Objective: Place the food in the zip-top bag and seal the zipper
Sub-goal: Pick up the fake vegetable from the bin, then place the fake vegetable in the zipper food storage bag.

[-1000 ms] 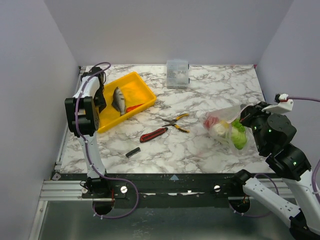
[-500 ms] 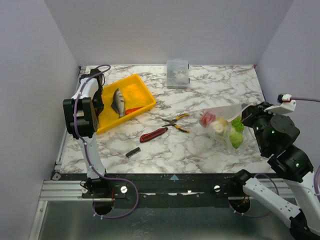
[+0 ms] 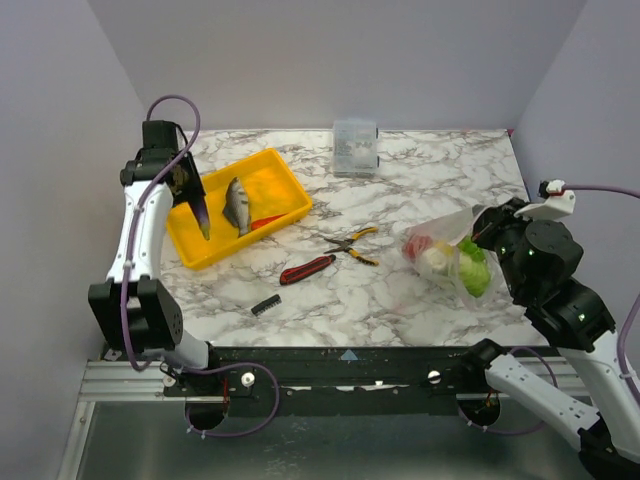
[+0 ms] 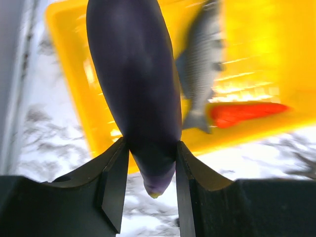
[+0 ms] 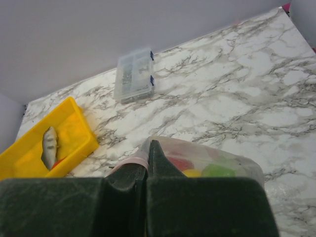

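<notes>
My left gripper (image 3: 197, 200) is shut on a purple eggplant (image 3: 203, 217) and holds it over the left part of the yellow tray (image 3: 285, 180). In the left wrist view the eggplant (image 4: 133, 74) sits clamped between the gripper (image 4: 149, 153). A grey fish (image 3: 237, 200) and a red piece (image 3: 266, 216) lie in the tray. My right gripper (image 3: 480, 228) is shut on the mouth edge of the clear zip-top bag (image 3: 445, 255), lifting it. The bag holds red, yellow and green foods. In the right wrist view the gripper (image 5: 148, 147) pinches the pinkish zipper (image 5: 132, 161).
A red-handled knife (image 3: 307, 268) and yellow-handled pliers (image 3: 353, 245) lie between the tray and the bag. A small black part (image 3: 265, 305) lies near the front edge. A small clear box (image 3: 355, 147) stands at the back by the wall.
My left arm has risen out of the tray with the eggplant in its grip. My right gripper still holds the bag, which has shifted slightly.
</notes>
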Motion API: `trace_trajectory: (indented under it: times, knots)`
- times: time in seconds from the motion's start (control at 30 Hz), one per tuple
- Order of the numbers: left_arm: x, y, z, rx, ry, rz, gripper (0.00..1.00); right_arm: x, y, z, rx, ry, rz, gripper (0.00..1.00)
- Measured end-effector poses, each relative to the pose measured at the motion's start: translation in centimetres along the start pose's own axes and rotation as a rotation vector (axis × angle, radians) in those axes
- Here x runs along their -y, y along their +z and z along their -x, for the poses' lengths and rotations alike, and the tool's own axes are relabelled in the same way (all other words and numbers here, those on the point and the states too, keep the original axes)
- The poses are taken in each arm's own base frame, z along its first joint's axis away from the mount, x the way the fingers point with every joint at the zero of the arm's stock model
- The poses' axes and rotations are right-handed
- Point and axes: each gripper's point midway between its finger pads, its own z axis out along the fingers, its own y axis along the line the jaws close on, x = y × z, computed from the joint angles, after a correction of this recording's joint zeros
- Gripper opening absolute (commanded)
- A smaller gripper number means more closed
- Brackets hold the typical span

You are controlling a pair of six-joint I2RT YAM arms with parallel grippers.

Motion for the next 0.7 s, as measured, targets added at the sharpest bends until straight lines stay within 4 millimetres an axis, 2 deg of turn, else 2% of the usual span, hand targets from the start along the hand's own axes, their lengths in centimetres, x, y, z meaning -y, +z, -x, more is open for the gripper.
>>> trace_trajectory:
  times: [0.1,0.23,0.3,0.4,0.47,0.5,0.57,0.7]
  knots:
    - [2.9,-4.1,1.0,0.134,-0.014,-0.181,0.0,-0.6,0.7,-0.6,-0.022,-0.005,0.008,0.01]
    - [8.3,-10.0,2.0,0.315,0.017,-0.48,0.0,-1.7,1.6,-1.4,-0.055,0.009,0.033,0.01]
    - [11.8,-13.2,1.8,0.4,0.063,-0.642,0.0,-2.4,2.0,-2.0,-0.077,0.022,0.048,0.01]
    - [17.2,-18.1,0.4,0.497,0.165,-0.88,0.0,-3.1,2.6,-3.0,-0.117,0.039,0.056,0.01]
    - [20.8,-22.3,-1.4,0.59,0.246,-1.064,0.0,-3.5,3.1,-3.6,-0.142,0.053,0.053,0.01]
    - [21.7,-23.6,-2.0,0.621,0.269,-1.122,0.0,-3.8,3.3,-3.8,-0.156,0.059,0.052,0.01]
    - [24.0,-27.9,-4.2,0.716,0.342,-1.303,0.0,-4.4,3.8,-3.8,-0.175,0.076,0.048,0.01]
    - [26.3,-34.7,-6.7,0.862,0.445,-1.535,0.0,-5.4,4.6,-3.7,-0.19,0.103,0.045,0.01]
